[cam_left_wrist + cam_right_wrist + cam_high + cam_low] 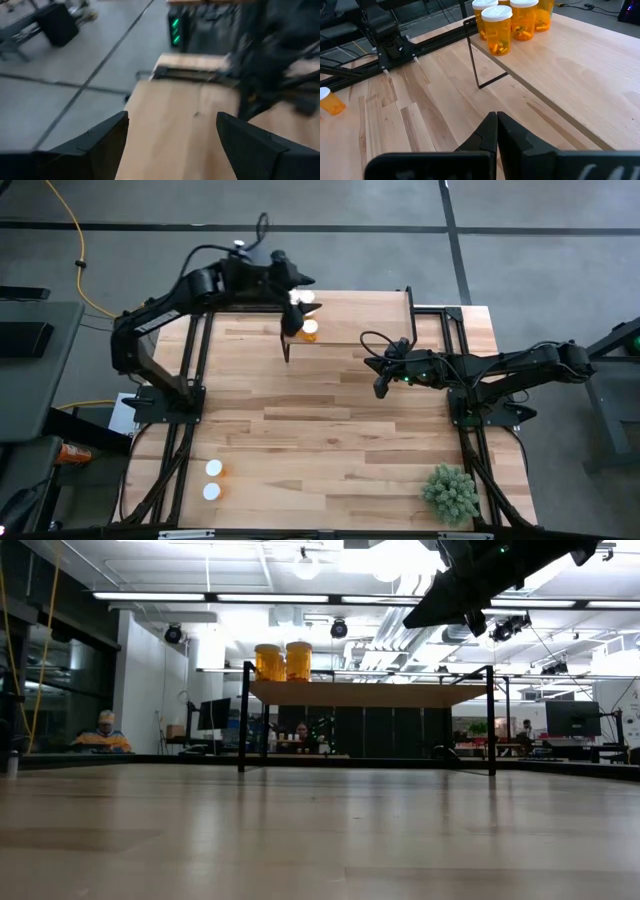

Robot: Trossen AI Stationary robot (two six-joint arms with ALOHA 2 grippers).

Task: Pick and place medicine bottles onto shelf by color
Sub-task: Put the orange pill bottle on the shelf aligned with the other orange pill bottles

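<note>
A big open workshop with ceiling lights and dark screens stretches out behind the shelf, and a person sits far off beyond its left end. The butcher-block tabletop carries the shelf along its far edge.

The left arm bends up from its base and reaches over the shelf's left end, its gripper held high above the bottles there. Its fingers stand wide apart and hold nothing.

The right arm lies stretched low, its gripper in front of the shelf near its right half, pointing toward the shelf's left end. Its fingers are pressed together, empty.

A small green plant sits on the tabletop's near right corner, well away from the shelf.

Medicine bottles stand upright in a tight cluster on the shelf's left end, white caps on. Two more bottles sit on the tabletop, well apart from the shelf, at the near left corner.
</note>
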